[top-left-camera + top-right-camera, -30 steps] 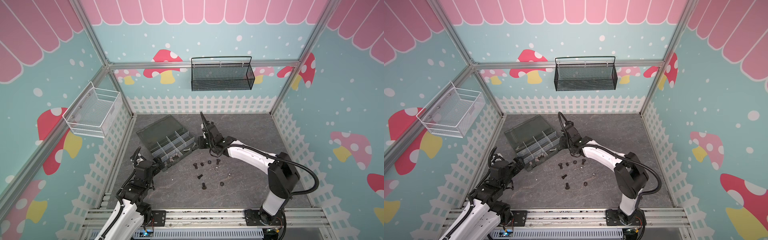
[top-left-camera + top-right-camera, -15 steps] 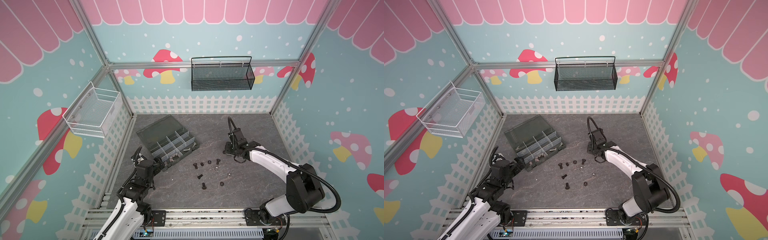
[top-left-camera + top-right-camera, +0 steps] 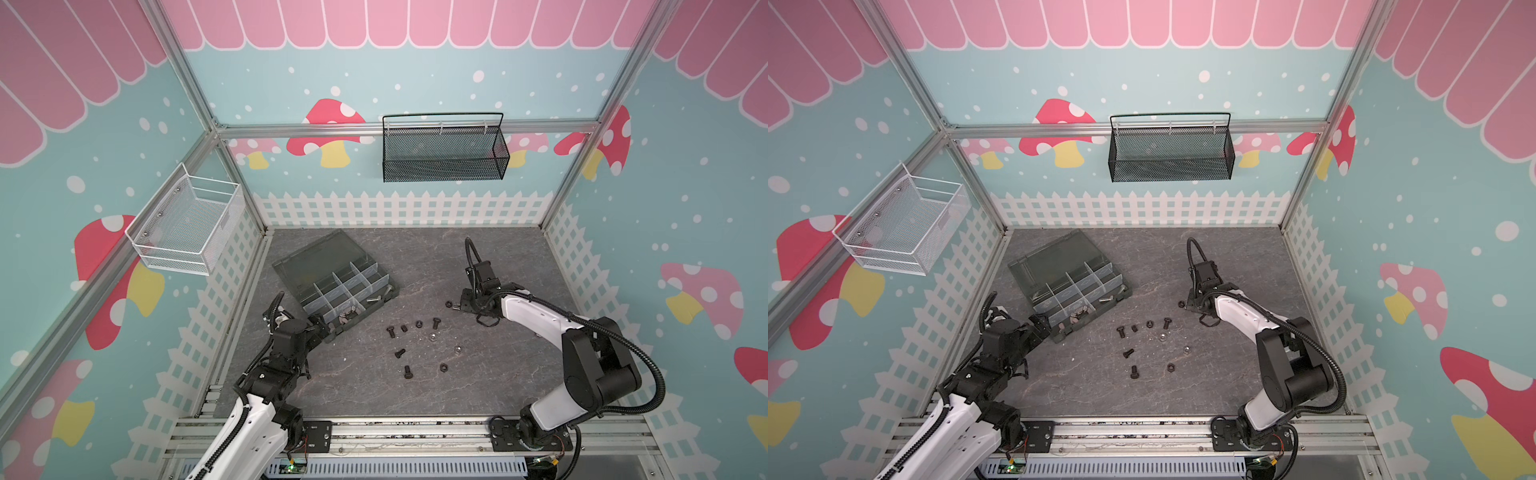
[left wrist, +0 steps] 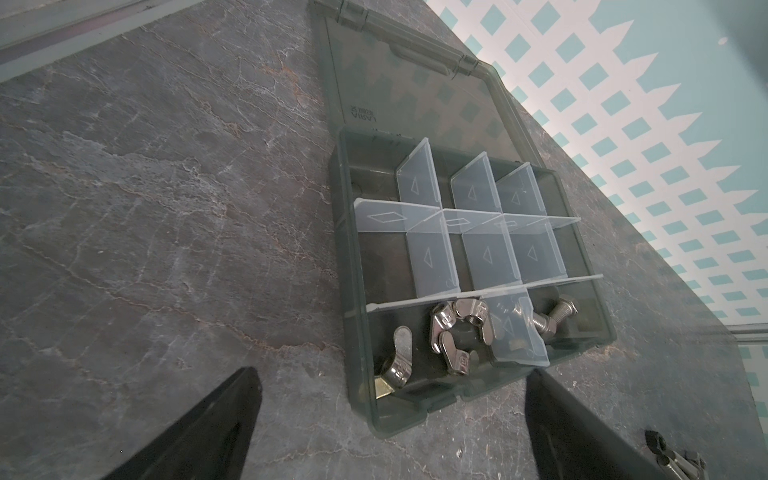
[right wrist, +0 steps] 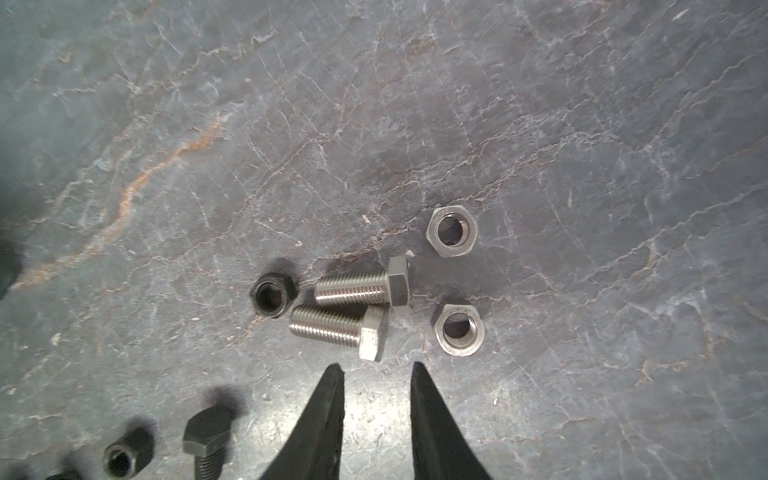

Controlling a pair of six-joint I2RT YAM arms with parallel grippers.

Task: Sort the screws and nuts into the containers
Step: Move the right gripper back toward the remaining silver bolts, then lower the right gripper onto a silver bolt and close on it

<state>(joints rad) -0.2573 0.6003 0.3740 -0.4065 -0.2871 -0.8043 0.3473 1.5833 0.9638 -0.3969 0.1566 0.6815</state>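
Observation:
The dark grey organizer box (image 3: 316, 257) lies open at the left, its containers (image 4: 486, 253) split by clear dividers. Silver wing nuts (image 4: 457, 332) fill one near compartment and a silver screw (image 4: 544, 320) lies in the one beside it. My left gripper (image 3: 322, 326) (image 4: 392, 372) is open wide at the box's near corner. Black screws (image 3: 400, 353) and nuts (image 3: 444, 367) are scattered mid-table. My right gripper (image 3: 455, 305) (image 5: 377, 370) hangs low, its jaws a narrow gap apart with nothing between, just short of two silver screws (image 5: 336, 326), a black nut (image 5: 272, 295) and two silver nuts (image 5: 459, 330).
A white wire basket (image 3: 187, 224) hangs on the left wall and a black mesh basket (image 3: 444, 153) on the back wall. A white picket-fence border rings the grey table. A loose wing nut (image 4: 673, 457) lies inside the box.
My right arm has swung away from the organizer box to the right and come down by the loose pieces, its jaws narrowing. The left arm has stayed put.

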